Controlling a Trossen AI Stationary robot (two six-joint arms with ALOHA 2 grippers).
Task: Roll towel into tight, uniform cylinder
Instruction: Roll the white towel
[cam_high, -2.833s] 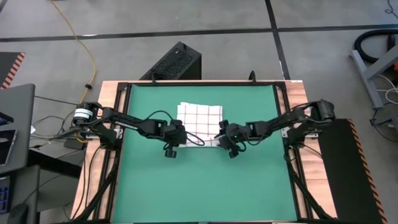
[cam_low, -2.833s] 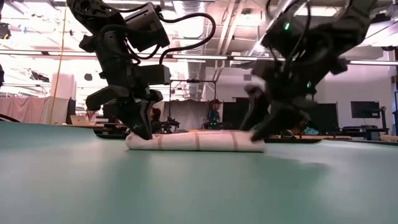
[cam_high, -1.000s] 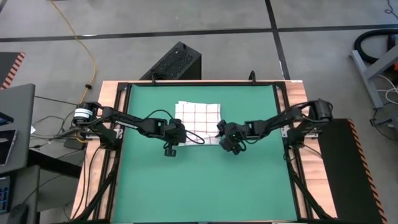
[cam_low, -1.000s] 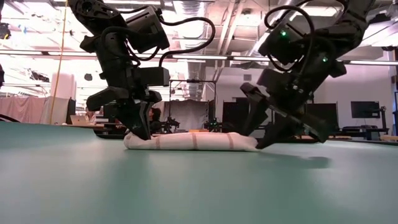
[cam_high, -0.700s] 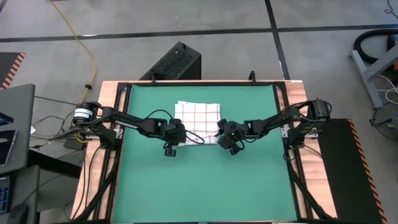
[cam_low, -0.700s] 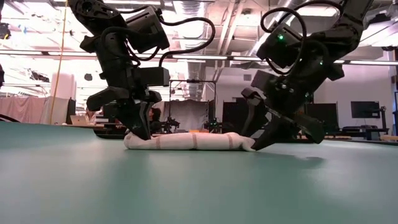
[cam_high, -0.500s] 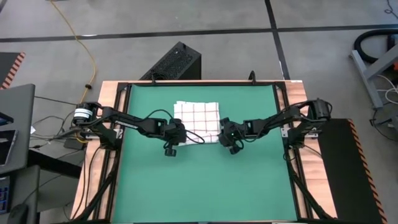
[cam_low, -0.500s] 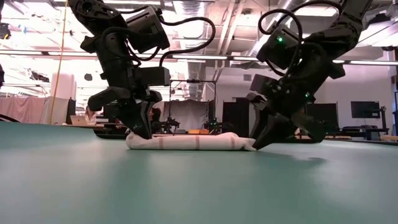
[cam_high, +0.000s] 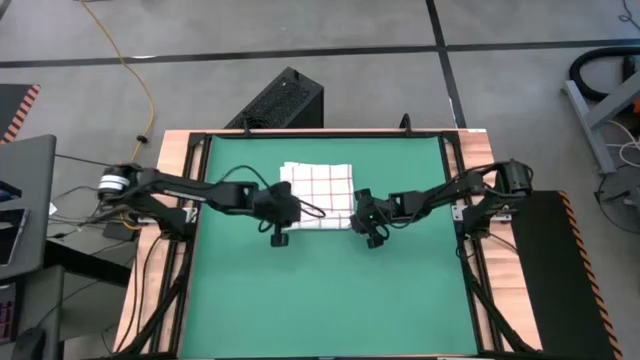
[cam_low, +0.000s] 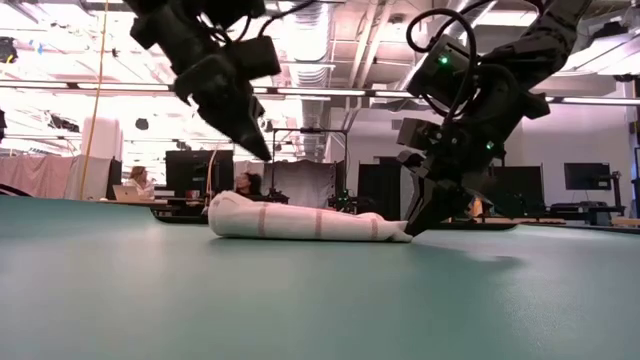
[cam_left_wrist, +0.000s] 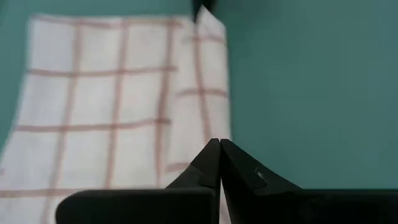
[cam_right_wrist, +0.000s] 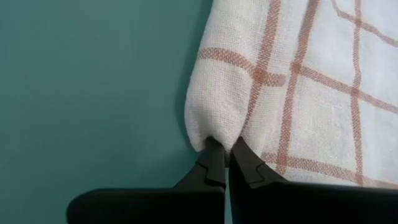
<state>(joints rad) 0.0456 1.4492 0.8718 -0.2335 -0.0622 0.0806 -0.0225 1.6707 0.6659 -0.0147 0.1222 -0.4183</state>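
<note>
From above, your towel (cam_high: 318, 195) lies partly rolled mid-mat (cam_high: 320, 290). At table level, your left gripper (cam_low: 262, 152) hangs closed and empty above the roll. In its wrist view, your right gripper (cam_right_wrist: 225, 151) pinches one corner; pulling there could skew the roll.

towel (cam_high: 318, 193) on mat (cam_high: 320, 290), left end effector (cam_low: 262, 152) above, right end effector (cam_low: 408, 231) at its end

One towel (cam_high: 318, 196), two hands (cam_high: 360, 224).

A green mat (cam_high: 320, 290) covers the table; a yellow cable (cam_high: 135, 70) crosses the floor.
</note>
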